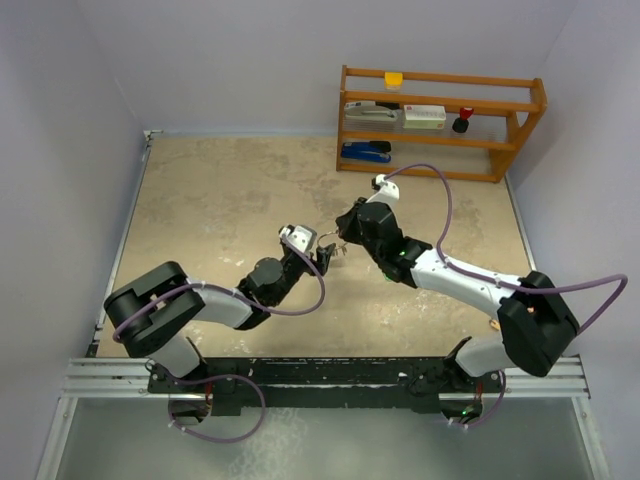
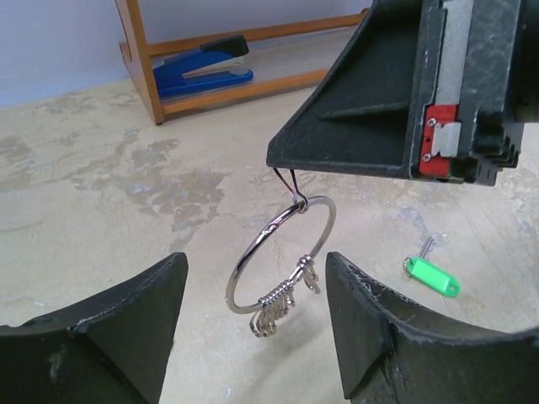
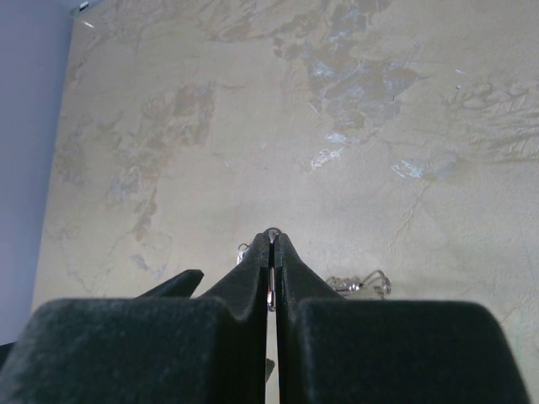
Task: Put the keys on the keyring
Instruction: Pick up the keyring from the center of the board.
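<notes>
the ring (image 2: 255,244) hangs in the air over the middle of the table (image 1: 220,200), well off the surface. the right claw (image 3: 271,240) pinches it at the top, jaws closed tight on the wire. we judge it a light, stiff loop of thin round wire. it will not bend under a grip, but it is smooth and may swivel between flat pads, and held at one point it will swing at any nudge. a bunch of small silver keys (image 2: 274,313) is already threaded on its lowest part, and that weight should keep it hanging plumb. to steady it we would take the bare wire at the side, away from the bunch, gripping across the wire and not along it.

the green key (image 2: 431,277) lies flat on the table, apart from the ring. from the top view we cannot tell how near it lies to any edge. it looks thin, light and low, so we would take it by the plastic head, pads on its two long sides, leaving the silver end free. it may skid on the hard top as the pads close.

the left claw (image 2: 257,271) is open and empty. the ring shows between its fingers in its own view, touched by neither. a shelf (image 1: 440,120) stands at the far right corner.
</notes>
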You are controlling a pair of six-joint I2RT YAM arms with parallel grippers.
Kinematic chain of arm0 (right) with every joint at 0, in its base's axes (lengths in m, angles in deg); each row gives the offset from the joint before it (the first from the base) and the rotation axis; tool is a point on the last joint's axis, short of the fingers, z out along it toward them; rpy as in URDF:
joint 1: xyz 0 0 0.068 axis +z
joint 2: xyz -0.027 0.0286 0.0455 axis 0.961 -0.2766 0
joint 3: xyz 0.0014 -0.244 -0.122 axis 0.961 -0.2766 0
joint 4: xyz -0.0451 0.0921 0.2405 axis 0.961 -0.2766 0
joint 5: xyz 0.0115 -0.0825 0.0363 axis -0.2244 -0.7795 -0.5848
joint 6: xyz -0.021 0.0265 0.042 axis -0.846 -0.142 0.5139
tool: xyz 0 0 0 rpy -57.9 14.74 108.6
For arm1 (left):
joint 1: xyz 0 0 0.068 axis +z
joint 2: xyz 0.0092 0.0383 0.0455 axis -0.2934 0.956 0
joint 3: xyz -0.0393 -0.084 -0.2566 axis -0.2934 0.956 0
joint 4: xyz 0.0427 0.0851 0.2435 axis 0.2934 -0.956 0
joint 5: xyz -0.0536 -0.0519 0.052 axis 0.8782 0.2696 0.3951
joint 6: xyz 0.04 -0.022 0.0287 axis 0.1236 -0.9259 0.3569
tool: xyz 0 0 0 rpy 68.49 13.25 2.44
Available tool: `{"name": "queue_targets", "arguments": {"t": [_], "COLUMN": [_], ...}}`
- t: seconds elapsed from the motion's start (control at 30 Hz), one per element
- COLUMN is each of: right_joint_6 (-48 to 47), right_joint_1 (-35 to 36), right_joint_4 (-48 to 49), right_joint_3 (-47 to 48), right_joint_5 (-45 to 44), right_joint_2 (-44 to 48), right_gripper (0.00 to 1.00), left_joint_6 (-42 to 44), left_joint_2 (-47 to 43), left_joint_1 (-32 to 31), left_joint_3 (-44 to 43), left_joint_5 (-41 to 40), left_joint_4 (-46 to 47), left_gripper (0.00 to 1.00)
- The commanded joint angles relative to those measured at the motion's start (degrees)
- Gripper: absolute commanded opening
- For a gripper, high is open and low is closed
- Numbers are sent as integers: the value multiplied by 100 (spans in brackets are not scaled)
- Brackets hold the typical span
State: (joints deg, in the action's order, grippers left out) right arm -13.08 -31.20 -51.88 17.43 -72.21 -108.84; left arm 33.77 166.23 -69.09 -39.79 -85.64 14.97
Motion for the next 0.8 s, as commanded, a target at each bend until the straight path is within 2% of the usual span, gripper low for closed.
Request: {"name": "queue_targets", "arguments": {"t": [0.0,0.43,0.77], "right_joint_6": [199,331,385], "right_joint_1": [-5,-11,-5], "right_joint_4": [30,-67,-120], "right_joint_3": [6,-76,-166], "right_joint_5": [-112,41,154], "right_joint_2": [242,296,401], "right_gripper": [0,0,0], "left_joint_6": [511,1487,1742], "left_joint_2": [123,500,810], "left_joint_1": [2,-62,-69], "left_joint_3": [105,143,62], "left_joint_5": [-41,177,542], "left_joint_4": [864,1511,1803], "left_gripper": [65,67,67]}}
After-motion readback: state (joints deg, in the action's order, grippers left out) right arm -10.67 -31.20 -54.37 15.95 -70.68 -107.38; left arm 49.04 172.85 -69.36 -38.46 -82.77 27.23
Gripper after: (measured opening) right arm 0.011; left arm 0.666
